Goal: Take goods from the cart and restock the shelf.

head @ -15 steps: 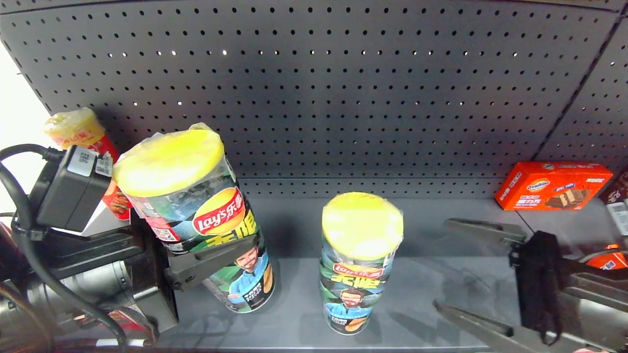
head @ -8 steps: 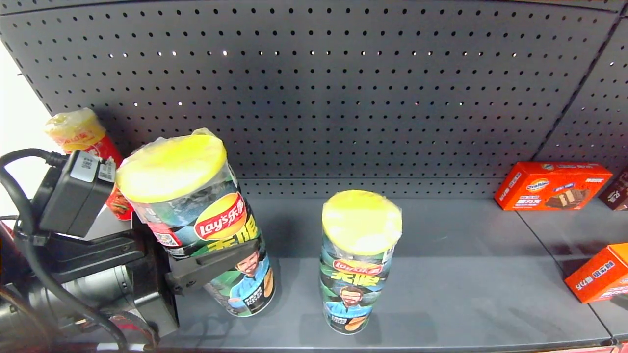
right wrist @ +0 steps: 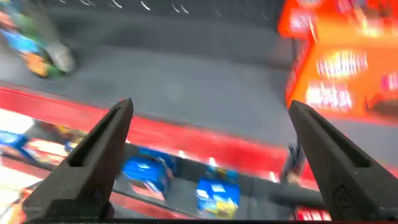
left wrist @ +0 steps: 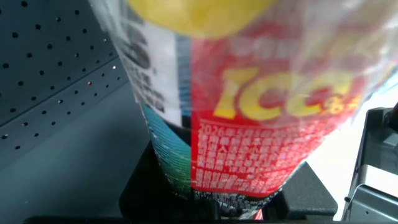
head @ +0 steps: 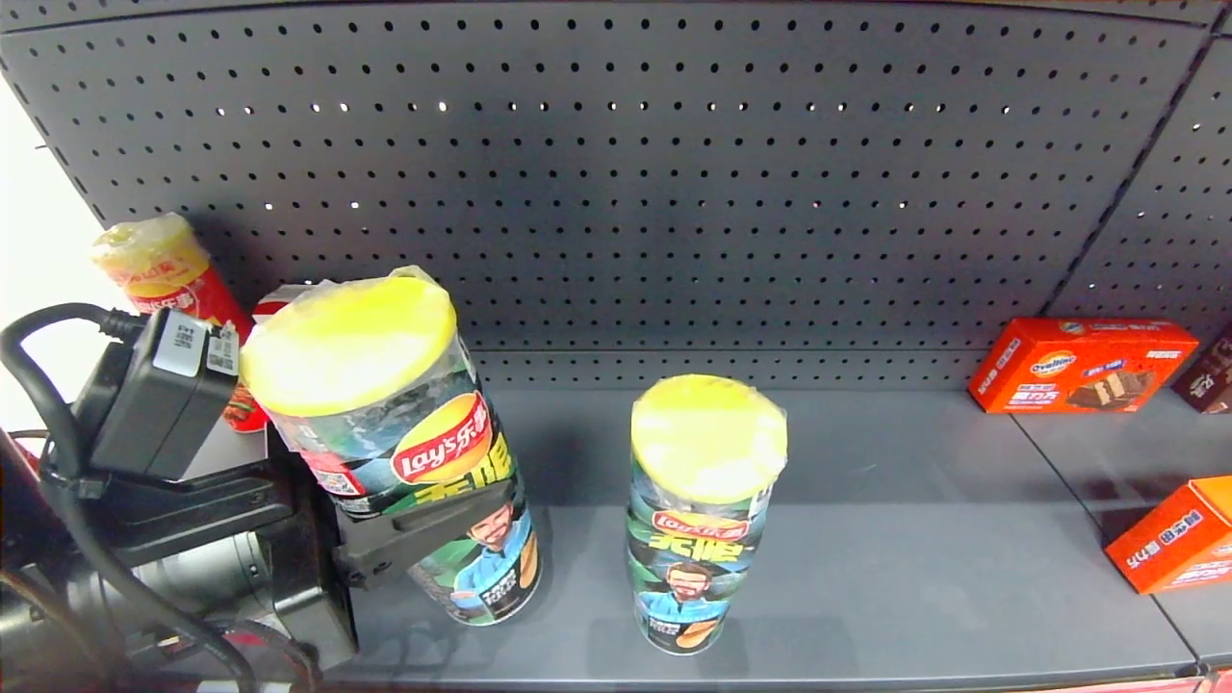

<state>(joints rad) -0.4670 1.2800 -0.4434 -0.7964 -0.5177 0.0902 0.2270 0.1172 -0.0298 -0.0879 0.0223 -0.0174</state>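
My left gripper (head: 433, 515) is shut on a chip can (head: 404, 433) with a yellow lid, holding it around the middle. The can leans left, and its base is close to the grey shelf floor (head: 895, 539) at the front left; contact cannot be told. The left wrist view shows this can (left wrist: 249, 124) close up between my left gripper (left wrist: 217, 202). A second, matching can (head: 703, 510) stands upright in the middle of the shelf, apart from the held one. My right gripper (right wrist: 211, 109) is open and holds nothing, in front of the shelf's red front edge (right wrist: 186, 140).
A red can (head: 168, 269) with a yellow lid stands at the back left. An orange box (head: 1083, 364) lies at the back right and another orange box (head: 1169, 549) at the right front. The perforated back panel (head: 616, 192) closes the shelf behind.
My right gripper, at the shelf's right front one second ago, has drawn back out of the head view. My left gripper has shifted the held can slightly right and lower.
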